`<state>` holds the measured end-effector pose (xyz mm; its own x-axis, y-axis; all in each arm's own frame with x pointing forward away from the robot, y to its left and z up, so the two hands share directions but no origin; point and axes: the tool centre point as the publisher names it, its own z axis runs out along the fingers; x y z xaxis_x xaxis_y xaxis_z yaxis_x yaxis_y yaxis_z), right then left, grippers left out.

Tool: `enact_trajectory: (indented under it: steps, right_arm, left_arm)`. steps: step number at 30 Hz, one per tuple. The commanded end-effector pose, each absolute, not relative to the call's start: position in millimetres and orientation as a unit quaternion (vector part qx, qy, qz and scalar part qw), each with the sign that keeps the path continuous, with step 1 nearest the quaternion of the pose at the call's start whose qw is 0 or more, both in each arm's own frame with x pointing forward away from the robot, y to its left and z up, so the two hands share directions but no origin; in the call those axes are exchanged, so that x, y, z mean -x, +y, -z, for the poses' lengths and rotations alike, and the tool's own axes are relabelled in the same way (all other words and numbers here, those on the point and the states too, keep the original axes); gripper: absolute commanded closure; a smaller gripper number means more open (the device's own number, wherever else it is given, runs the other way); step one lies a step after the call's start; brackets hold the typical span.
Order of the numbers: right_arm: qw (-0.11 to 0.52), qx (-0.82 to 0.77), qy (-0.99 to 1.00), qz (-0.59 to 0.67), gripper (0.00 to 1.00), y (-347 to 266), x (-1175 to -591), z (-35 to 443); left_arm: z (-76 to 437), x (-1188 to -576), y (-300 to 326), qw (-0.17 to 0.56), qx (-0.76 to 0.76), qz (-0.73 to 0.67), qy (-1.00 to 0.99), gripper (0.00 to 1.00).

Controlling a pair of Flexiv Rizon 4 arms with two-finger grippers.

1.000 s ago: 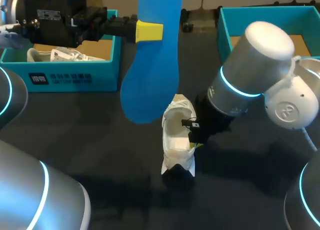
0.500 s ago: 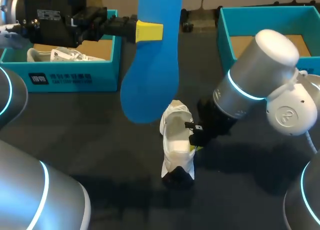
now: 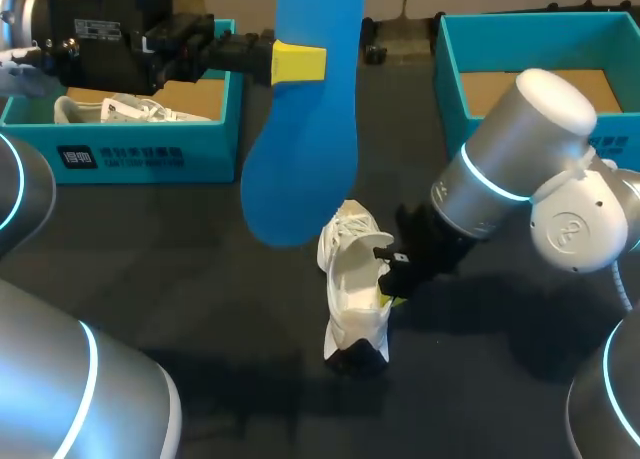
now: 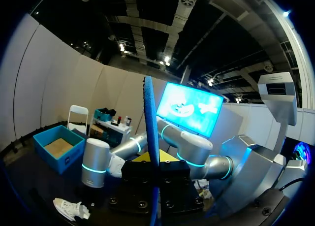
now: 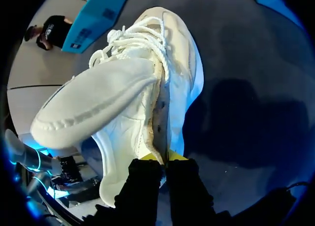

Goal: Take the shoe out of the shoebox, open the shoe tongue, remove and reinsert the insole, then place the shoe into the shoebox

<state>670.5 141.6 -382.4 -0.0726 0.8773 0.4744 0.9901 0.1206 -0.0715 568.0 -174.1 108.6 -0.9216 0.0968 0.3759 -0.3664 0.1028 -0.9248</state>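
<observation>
My left gripper (image 3: 298, 63) is shut on a blue insole (image 3: 300, 129) and holds it high above the table, hanging down in front of the head view. In the left wrist view the insole (image 4: 150, 152) stands edge-on between the fingers of the left gripper (image 4: 155, 173). The white shoe (image 3: 352, 279) lies on the dark table below it, also seen as the shoe (image 4: 69, 209) far under the left wrist. My right gripper (image 3: 388, 291) is shut on the shoe's side wall. In the right wrist view the right gripper (image 5: 165, 157) pinches the eyelet edge of the shoe (image 5: 147, 88), tongue (image 5: 93, 105) folded out.
A teal shoebox (image 3: 120, 157) at the back left holds another white shoe (image 3: 110, 109). A second teal shoebox (image 3: 450, 69) stands open at the back right, its brown floor bare. My right arm's elbow (image 3: 525, 129) hangs over its front wall.
My right arm has shifted slightly down and right, and the shoe in its grip has turned, its far end swinging left. The left arm and insole have stayed still.
</observation>
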Motion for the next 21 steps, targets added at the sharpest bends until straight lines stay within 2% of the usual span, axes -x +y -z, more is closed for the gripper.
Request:
enact_trajectory:
  steps: [1,15,21]
  right_arm:
    - [0.207,0.654,-0.713,0.145,0.0,141,-674,390]
    - [0.235,0.646,-0.705,0.175,0.0,120,-671,314]
    - [0.249,0.622,-0.712,0.21,0.0,109,-671,295]
  left_arm:
    - [-109,-570,-176,0.175,-0.092,-0.662,-0.723,1.0]
    - [-109,-570,-176,0.175,-0.092,-0.662,-0.723,1.0]
    - [-109,-570,-176,0.175,-0.092,-0.662,-0.723,1.0]
